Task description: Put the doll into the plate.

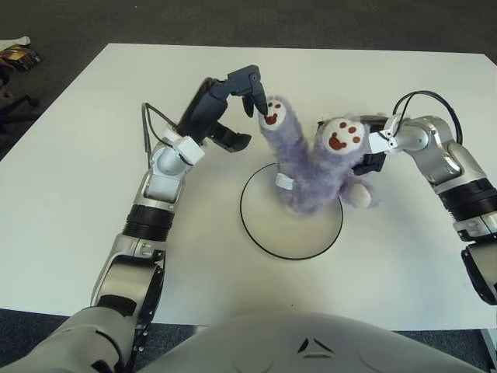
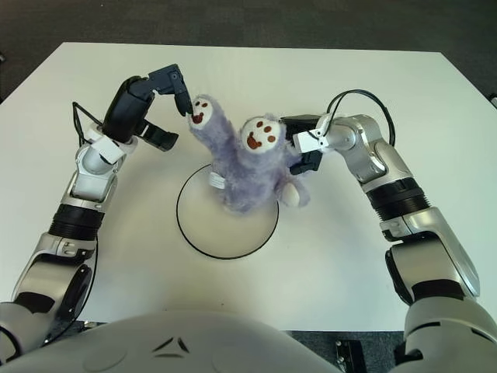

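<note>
A purple plush doll (image 1: 309, 172) with white, brown-padded paws stands legs-up on the upper right part of the round white plate (image 1: 289, 235) with a thin black rim. Its lower end hangs over the rim on the right. My left hand (image 1: 247, 121) hovers at the doll's upper left, fingers nearly closed, one dark fingertip (image 1: 251, 102) right beside the raised left paw (image 1: 272, 115). On the doll's right side, my right hand (image 1: 366, 144) is closing its fingers around the plush below the right paw (image 1: 342, 138).
The white table (image 1: 93, 179) stretches well beyond the plate on all sides. Dark floor lies past its far edge, with a small object (image 1: 17, 54) at the top left. Black cables loop off both forearms.
</note>
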Available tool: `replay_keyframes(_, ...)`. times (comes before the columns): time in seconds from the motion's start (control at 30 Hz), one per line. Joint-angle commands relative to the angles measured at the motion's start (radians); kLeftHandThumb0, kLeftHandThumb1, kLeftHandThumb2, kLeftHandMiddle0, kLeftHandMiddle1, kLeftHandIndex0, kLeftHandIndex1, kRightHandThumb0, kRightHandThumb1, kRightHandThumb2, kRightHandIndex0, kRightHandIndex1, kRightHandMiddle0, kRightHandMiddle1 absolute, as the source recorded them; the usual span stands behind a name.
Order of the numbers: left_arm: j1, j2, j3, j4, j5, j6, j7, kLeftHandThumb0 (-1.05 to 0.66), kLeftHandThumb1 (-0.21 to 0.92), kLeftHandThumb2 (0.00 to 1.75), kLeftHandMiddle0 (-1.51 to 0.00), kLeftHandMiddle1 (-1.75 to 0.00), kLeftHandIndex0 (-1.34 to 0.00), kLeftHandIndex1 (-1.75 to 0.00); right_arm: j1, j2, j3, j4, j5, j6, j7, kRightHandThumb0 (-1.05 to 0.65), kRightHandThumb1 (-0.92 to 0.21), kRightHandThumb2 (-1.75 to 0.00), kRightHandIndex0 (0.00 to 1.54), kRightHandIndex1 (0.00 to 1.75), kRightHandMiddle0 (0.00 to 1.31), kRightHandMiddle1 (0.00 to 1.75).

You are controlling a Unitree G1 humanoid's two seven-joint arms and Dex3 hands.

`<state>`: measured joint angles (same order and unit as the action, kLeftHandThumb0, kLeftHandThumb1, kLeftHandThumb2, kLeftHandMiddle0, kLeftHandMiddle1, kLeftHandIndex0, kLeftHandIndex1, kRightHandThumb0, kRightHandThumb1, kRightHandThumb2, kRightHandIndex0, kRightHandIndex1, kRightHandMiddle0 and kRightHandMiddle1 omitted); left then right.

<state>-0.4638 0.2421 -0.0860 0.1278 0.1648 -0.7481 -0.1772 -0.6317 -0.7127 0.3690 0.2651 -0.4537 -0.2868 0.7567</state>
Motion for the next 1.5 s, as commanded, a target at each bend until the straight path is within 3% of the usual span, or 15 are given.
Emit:
replay_keyframes(0.0,0.006,-0.001,0.011,-0.006,0.024,0.014,0.023,0.0,-0.09,1.75,-0.95,-1.66,-0.68,-1.75,0.042,-0.032,-0.013,-0.023,-0.029,0.019,-0.004,-0.35,-0.07,-1.33,0.02,1.53,0.11,1.72)
replay_keyframes(0.2,0.003,0.002,0.009,-0.008,0.013,0.036,0.012,0.0,-0.09,1.75,-0.95,-1.67,-0.67,-1.75,0.066,-0.013,-0.043,-0.082,-0.016,0.126,-0.006,-0.14,-0.05,-1.44,0.11,1.6,0.35,1.74)
replay_keyframes(0.27,0.004,0.0,0.012,-0.01,0.015,0.044,0.016,0.0,-0.08,1.75,-0.95,-1.67,-0.67,-1.75,0.075,-0.003,-0.058,-0.1,0.003,0.161,-0.007,-0.32,-0.13,-1.44,0.17,1.67,0.51,1.75)
replay_keyframes(0.33,0.004,-0.003,0.017,-0.01,0.028,0.05,0.029,0.0,-0.08,1.75,-0.95,-1.67,-0.67,-1.75,0.084,0.005,-0.075,-0.114,0.023,0.179,-0.016,-0.16,-0.08,-1.48,0.5,1.52,0.64,1.75)
replay_keyframes(0.37,0.003,-0.007,0.021,-0.008,0.04,0.05,0.043,0.0,-0.08,1.75,-0.94,-1.67,-0.67,-1.75,0.09,0.006,-0.091,-0.123,0.041,0.179,-0.022,-0.13,-0.04,-1.52,0.59,1.49,0.68,1.75)
replay_keyframes(0.4,0.002,-0.01,0.024,-0.007,0.049,0.05,0.052,0.0,-0.08,1.75,-0.94,-1.68,-0.67,-1.75,0.094,0.006,-0.102,-0.13,0.053,0.179,-0.025,-0.06,0.05,-1.62,0.79,1.46,0.74,1.75)
replay_keyframes(0.53,0.002,-0.018,0.029,-0.003,0.064,0.05,0.076,0.0,-0.08,1.75,-0.94,-1.69,-0.67,-1.75,0.113,0.004,-0.139,-0.155,0.085,0.173,-0.041,-0.01,0.13,-1.71,0.95,1.46,0.79,1.75)
replay_keyframes(0.77,-0.013,-0.031,0.038,0.033,0.098,0.036,0.13,0.0,-0.07,1.75,-0.92,-1.71,-0.66,-1.75,0.155,0.007,-0.208,-0.222,0.122,0.168,-0.094,0.0,0.12,-1.74,0.98,1.56,0.74,1.75)
replay_keyframes(0.97,-0.02,-0.038,0.039,0.052,0.109,0.042,0.16,0.0,-0.07,1.75,-0.92,-1.72,-0.66,-1.75,0.169,0.013,-0.243,-0.313,0.143,0.225,-0.097,0.0,0.11,-1.75,0.97,1.6,0.71,1.75)
replay_keyframes(1.03,-0.027,-0.046,0.043,0.065,0.116,0.04,0.18,-0.01,-0.12,1.75,-0.94,-1.73,-0.78,-1.59,0.17,0.018,-0.248,-0.333,0.143,0.235,-0.104,0.0,0.1,-1.75,0.96,1.63,0.7,1.75)
replay_keyframes(1.13,-0.036,-0.053,0.047,0.082,0.133,0.033,0.209,-0.01,-0.05,1.71,-0.81,-1.74,-0.75,-1.69,0.17,0.02,-0.252,-0.347,0.144,0.242,-0.106,0.0,0.09,-1.75,0.94,1.66,0.69,1.75)
replay_keyframes(1.47,-0.036,-0.058,0.023,0.083,0.003,0.082,0.12,-0.01,-0.07,1.75,-0.91,-1.71,-0.67,-1.75,0.149,0.022,-0.252,-0.395,0.152,0.286,-0.09,0.0,0.08,-1.75,0.92,1.69,0.68,1.75)
